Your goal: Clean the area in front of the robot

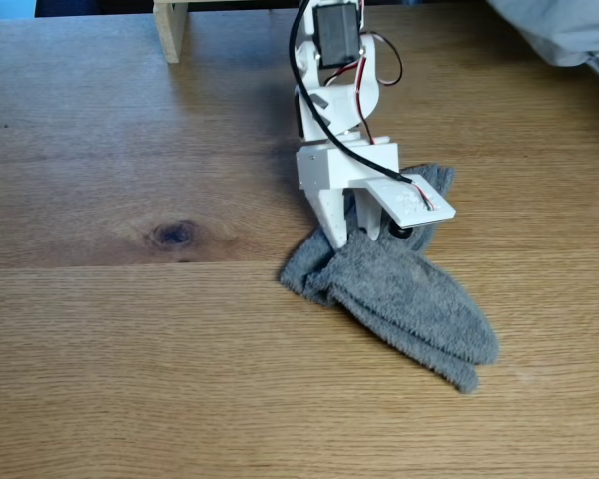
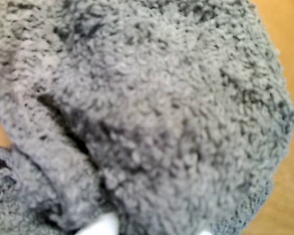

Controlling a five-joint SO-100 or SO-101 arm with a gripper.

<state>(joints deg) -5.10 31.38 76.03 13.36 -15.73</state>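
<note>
Arm pressed down onto a grey cloth on the wooden worktop.

In the fixed view the white arm (image 1: 339,110) leans down, its pincer (image 1: 354,235) tips buried in the fluffy grey cloth (image 1: 394,289); whether it grips cannot be told. The cloth lies crumpled on the worktop (image 1: 130,349), right of the dark knot (image 1: 175,234). The wrist view shows cloth (image 2: 152,112) up close.

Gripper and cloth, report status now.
Gripper down on grey cloth, jaw state unclear. Cloth bunched on wooden tabletop, partly under the arm. Wooden post at far edge, well apart.
</note>
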